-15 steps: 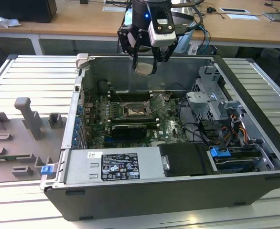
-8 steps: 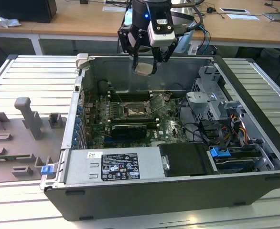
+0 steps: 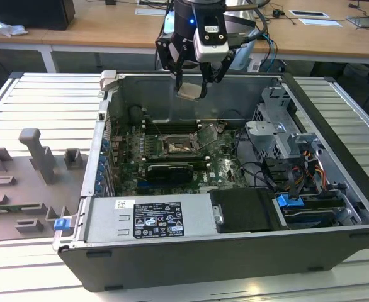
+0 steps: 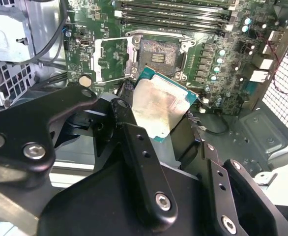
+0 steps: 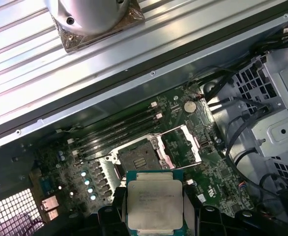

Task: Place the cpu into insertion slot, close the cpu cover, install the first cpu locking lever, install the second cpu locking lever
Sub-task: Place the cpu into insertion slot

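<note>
My gripper (image 3: 191, 88) hangs above the open computer case, shut on the cpu (image 3: 189, 92), which it holds by two opposite edges. The silver-topped, green-edged cpu (image 4: 158, 105) (image 5: 154, 204) hangs well above the board, tilted in the second wrist view. Below lies the insertion slot (image 3: 174, 148) (image 4: 158, 54) (image 5: 136, 160), a dark square socket that stands bare. The cpu cover (image 4: 112, 59) (image 5: 181, 145), a silver frame, is swung open beside the socket. In both wrist views black fingers (image 4: 129, 130) (image 5: 109, 219) flank the chip.
Long memory slots (image 3: 172, 126) run just behind the socket. A metal drive cage (image 3: 279, 135) with loose cables (image 3: 266, 173) fills the case on the exterior view's right. The power supply (image 3: 150, 220) lies along the front. A grey fixture (image 3: 36, 157) stands outside on the left.
</note>
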You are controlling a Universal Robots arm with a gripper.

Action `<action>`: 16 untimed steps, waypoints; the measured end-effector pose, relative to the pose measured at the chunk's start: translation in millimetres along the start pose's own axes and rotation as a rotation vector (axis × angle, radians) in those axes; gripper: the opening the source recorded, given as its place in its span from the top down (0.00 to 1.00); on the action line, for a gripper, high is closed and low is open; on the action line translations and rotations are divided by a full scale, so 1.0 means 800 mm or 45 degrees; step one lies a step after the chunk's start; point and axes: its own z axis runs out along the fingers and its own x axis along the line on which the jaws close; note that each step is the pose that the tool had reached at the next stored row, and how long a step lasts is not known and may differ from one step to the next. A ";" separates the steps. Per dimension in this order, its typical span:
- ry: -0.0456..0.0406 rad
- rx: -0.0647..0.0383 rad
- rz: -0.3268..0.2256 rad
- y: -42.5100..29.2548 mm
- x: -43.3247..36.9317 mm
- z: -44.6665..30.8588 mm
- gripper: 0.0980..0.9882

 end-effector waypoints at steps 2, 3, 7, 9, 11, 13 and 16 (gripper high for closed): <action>-0.001 0.000 0.010 -0.0001 0.000 0.0004 0.50; -0.002 0.000 0.018 -0.0001 0.000 0.0008 0.50; -0.004 0.000 0.041 -0.0002 0.000 0.0021 0.50; -0.005 0.001 0.047 -0.0003 0.000 0.0030 0.50; -0.006 0.002 0.053 -0.0005 0.000 0.0045 0.50; -0.006 0.002 0.055 -0.0008 0.000 0.0054 0.50; -0.007 0.002 0.063 -0.0008 0.000 0.0060 0.50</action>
